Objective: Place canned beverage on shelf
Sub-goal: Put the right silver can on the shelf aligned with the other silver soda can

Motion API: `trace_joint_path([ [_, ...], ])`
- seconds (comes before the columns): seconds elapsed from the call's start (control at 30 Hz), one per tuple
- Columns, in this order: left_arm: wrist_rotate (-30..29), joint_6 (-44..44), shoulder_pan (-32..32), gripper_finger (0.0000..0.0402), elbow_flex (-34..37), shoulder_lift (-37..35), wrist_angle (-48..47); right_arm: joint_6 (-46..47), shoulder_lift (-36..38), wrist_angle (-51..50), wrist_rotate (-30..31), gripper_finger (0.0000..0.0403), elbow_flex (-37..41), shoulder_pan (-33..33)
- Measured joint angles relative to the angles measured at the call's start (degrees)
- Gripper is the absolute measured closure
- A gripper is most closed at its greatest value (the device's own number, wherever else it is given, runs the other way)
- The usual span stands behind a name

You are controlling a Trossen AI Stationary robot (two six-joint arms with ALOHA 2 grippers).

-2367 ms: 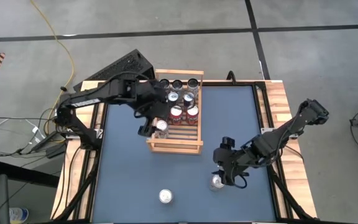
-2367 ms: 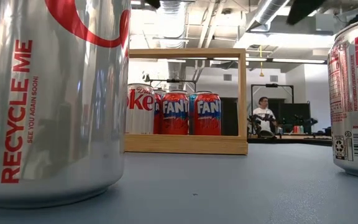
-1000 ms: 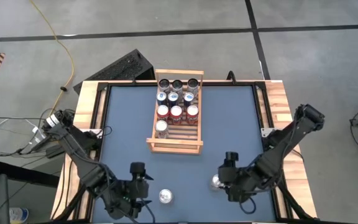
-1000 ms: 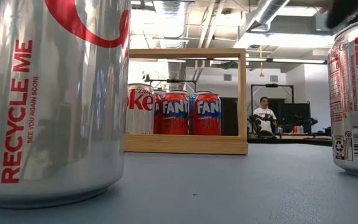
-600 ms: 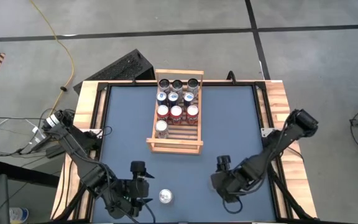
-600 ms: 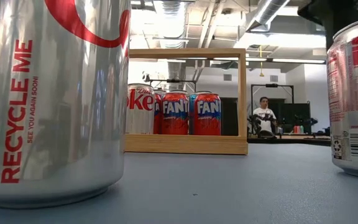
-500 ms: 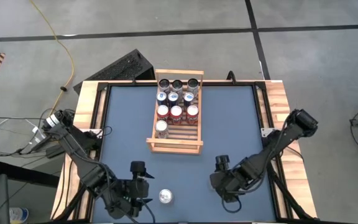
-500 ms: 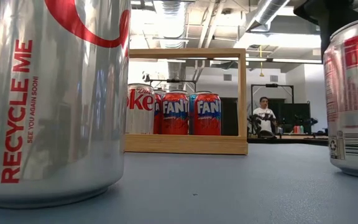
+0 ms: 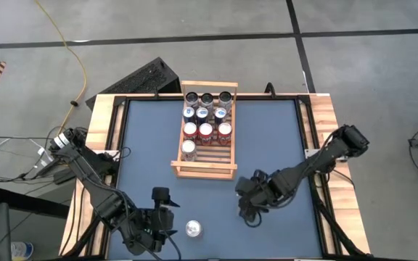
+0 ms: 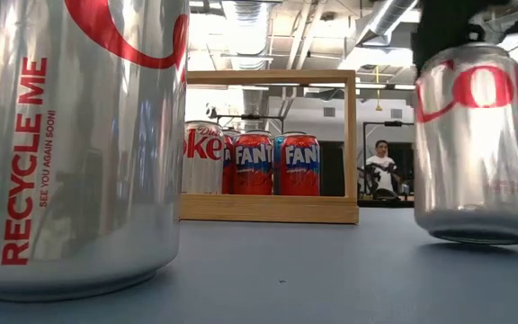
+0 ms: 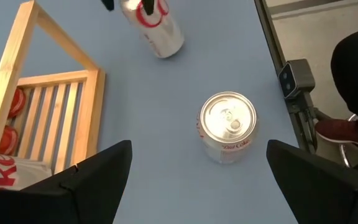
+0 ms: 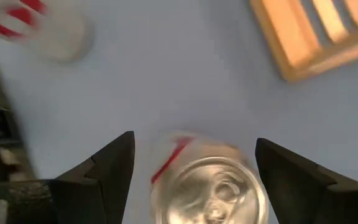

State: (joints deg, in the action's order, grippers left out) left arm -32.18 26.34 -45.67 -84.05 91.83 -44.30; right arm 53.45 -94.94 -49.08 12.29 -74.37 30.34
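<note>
- Silver can point(image 9: 193, 229) stands on the blue bench point(image 9: 281, 138), in front of the shelf point(image 9: 204, 171); left end effector point(image 9: 167, 221) beside it, spread.
- Right end effector point(image 9: 247, 205), right of that can, pinches a second can point(image 10: 477, 144), lifted just off the bench.
- The wooden shelf holds ten cans.

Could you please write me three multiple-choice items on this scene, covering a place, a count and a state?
1. The loose can stands:
A. on the floor
B. on the table by the left tool
C. on a chair

2. Cans outside the shelf:
A. one
B. two
C. four

3. The right tool is:
A. shut on a can
B. open and empty
C. out of view

Answers:
1 B: the high view shows it there.
2 B: the loose can and the held can.
3 A: its fingers flank the held can.
</note>
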Motion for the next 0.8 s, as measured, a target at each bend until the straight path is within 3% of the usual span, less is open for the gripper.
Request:
trace_joint_path([
  [0.3, -0.12, -1.89, 0.0, 0.0042, 0.0, 0.0, 0.01, -3.1, -0.02, 11.41, 1.85, 0.0101, 0.0, -0.45],
  [0.4, -1.56, -4.78, 0.0, 0.0042, 0.0, 0.0, 0.0, -6.43, 0.05, 12.63, 6.43, 0.0101, -0.12, -0.43],
  [0.5, -4.35, -7.84, 0.25, 0.0042, 0.0, 0.0, 0.08, -13.31, 0.45, 12.4, 8.97, 0.0101, -2.05, 0.2],
  [0.63, -3.58, -6.12, 1.04, 0.0042, -0.02, 0.0, 0.0, -21.5, 0.59, 9.31, 9.24, 0.0101, -6.22, 5.19],
  [0.8, -2.6, -5.59, 1.01, 0.0042, -0.02, 0.0, 0.01, -15.8, 0.22, 1.1, 14.05, 0.0101, -6.8, 12.46],
])
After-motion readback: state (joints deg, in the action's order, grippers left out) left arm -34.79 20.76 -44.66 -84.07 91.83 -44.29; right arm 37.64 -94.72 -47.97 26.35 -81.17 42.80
